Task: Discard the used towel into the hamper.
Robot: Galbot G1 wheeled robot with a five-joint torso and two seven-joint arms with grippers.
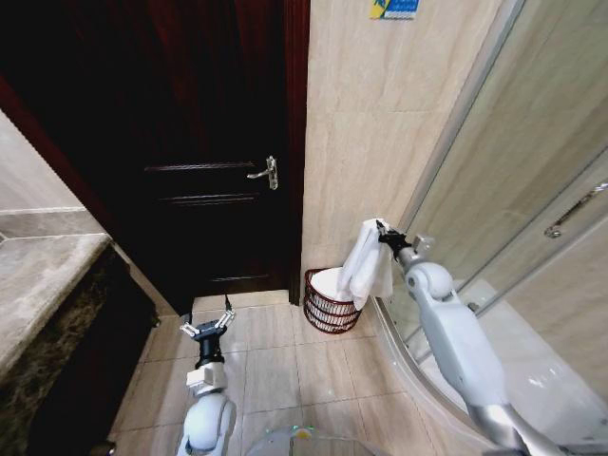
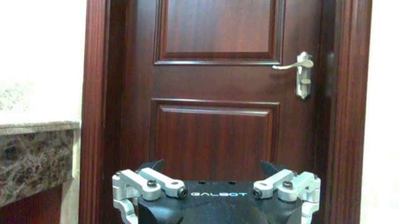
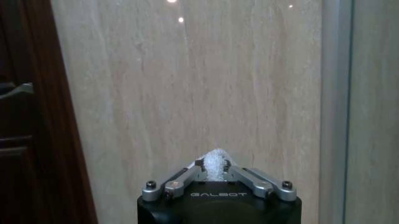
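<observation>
Right tool carrying towel above hamper, release not yet done

Best done by centring the towel (image 1: 367, 265) over the hamper's mouth and lowering before letting go, so the hanging end drops inside and not over the rim; right tool (image 1: 385, 235), centre-right of the head frame, is pinched closed on the towel's top fold, cloth draping down over the hamper (image 1: 328, 306) on the floor at lower centre by the wall; left tool (image 1: 209, 326), lower left, idle, fingers spread, holding nothing.

White towel (image 1: 366, 264) hangs limp above hamper (image 1: 328, 306), lower end over its rim. Hamper: round reddish-brown ribbed basket, upright, white lining or cloth inside.
</observation>
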